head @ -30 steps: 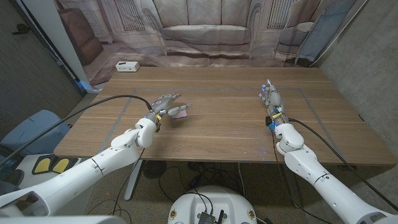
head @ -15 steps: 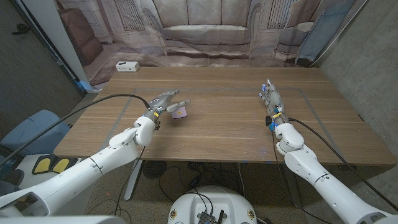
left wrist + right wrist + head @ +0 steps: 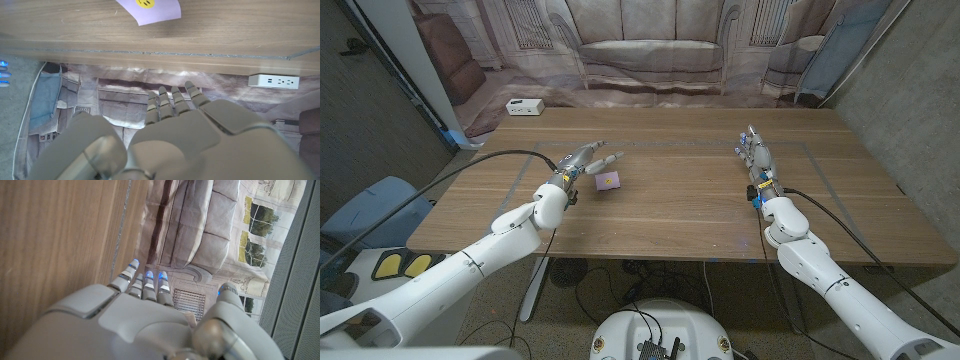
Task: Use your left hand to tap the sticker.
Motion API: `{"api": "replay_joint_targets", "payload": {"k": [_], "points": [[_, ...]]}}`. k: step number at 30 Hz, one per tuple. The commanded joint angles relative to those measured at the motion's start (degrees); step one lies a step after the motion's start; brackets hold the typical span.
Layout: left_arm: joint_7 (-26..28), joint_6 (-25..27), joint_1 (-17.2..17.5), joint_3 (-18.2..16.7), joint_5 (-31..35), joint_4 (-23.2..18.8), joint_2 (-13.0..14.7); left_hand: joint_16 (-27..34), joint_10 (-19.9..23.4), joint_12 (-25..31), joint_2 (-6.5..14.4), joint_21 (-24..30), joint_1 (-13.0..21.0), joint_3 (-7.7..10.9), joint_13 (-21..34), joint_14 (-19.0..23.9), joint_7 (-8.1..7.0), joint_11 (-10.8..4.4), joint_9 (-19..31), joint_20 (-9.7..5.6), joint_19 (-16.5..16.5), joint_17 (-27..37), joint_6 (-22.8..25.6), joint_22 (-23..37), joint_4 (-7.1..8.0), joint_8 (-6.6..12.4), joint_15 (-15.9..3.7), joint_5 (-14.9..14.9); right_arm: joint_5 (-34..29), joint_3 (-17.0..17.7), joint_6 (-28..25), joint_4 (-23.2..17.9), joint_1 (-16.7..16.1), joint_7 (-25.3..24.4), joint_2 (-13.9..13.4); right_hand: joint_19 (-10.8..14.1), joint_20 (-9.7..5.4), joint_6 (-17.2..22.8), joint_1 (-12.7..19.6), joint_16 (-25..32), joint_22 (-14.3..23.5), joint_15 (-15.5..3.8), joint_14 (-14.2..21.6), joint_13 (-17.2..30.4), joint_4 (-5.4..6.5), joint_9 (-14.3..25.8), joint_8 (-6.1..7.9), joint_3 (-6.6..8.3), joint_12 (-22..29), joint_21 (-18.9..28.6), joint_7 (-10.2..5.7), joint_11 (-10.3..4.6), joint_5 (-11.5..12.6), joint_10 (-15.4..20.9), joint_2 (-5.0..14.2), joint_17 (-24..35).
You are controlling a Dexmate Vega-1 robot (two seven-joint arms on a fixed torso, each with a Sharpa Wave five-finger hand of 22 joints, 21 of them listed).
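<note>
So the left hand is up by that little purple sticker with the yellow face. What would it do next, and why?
Probably keep lifting up and away from the sticker. The left hand sits just beside it, fingers extended and holding nothing, and the sticker lies uncovered on the table. The right hand is far across the table, so nothing is in the way.

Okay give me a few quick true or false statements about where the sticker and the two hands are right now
1. The purple sticker lies on the wooden table. True.
2. The left hand covers the sticker. False: it is beside the sticker, which shows fully.
3. The right hand holds the sticker. False: it holds nothing, far across the table.
4. A white power strip sits near the table's far left corner. True.
</note>
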Motion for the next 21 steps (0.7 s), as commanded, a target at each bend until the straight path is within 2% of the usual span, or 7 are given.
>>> {"api": "replay_joint_targets", "payload": {"k": [1, 7, 13, 21], "points": [[0.66, -6.02, 0.01, -2.03, -6.84, 2.49, -1.75, 0.35, 0.69, 0.37, -0.11, 0.42, 0.74, -0.55, 0.06, 0.71, 0.71, -0.12, -0.05, 0.08, 0.9, -0.09, 0.86, 0.18, -0.15, 0.66, -0.01, -0.37, -0.33, -0.45, 0.86, 0.71, 0.57, 1.4, -0.13, 0.73, -0.06, -0.32, 0.33, -0.12, 0.24, -0.02, 0.34, 0.34, -0.22, 0.13, -0.05, -0.22, 0.08, 0.28, 0.05, -0.11, 0.04, 0.55, 0.11, 0.11], [0.01, -9.24, 0.13, -3.15, -10.43, 3.81, -2.08, 0.35, 1.39, 0.52, -0.02, 0.45, 0.87, -0.56, 0.03, 1.18, 0.95, 0.33, -0.05, 0.05, 1.4, -0.11, 1.33, 0.16, -0.2, 0.72, 0.04, -0.42, -0.96, -0.58, 1.17, 0.56, 0.49, 1.14, -0.17, 0.84, -0.08, -0.38, 0.33, -0.1, 0.23, -0.09, 0.42, 0.34, -0.22, 0.13, -0.07, -0.25, 0.07, 0.3, 0.14, -0.19, 0.03, 0.55, 0.09, 0.11], [-3.28, -14.74, -0.62, -3.68, -14.64, 6.73, -1.82, 0.33, 1.66, 0.51, 0.04, 0.4, 0.96, -0.57, 0.01, 1.54, 1.21, 0.3, -0.06, -0.07, 1.62, -0.11, 1.65, 0.16, -0.24, 0.74, 0.18, -0.46, -1.86, -0.65, 1.41, 0.02, 0.03, 0.35, -0.27, 0.94, -0.12, -0.39, 0.32, -0.08, 0.23, -0.15, 0.49, 0.34, -0.23, 0.13, -0.06, -0.3, 0.08, 0.31, 0.18, -0.21, 0.02, 0.59, 0.03, 0.12], [-5.5, -18.51, -1.16, -4.5, -18.41, 8.79, -2.13, 0.25, 2.2, 0.61, 0.07, 0.28, 1.04, -0.6, 0.0, 1.74, 1.51, 0.5, -0.06, -0.08, 1.68, -0.12, 1.7, 0.15, -0.27, 0.65, 0.37, -0.5, -2.88, -0.82, 2.02, -0.7, -0.63, -0.4, -0.17, 0.99, -0.12, -0.43, 0.34, -0.08, 0.22, -0.23, 0.52, 0.34, -0.24, 0.13, -0.06, -0.31, 0.11, 0.3, 0.24, -0.25, 0.03, 0.69, 0.02, 0.11]]}}
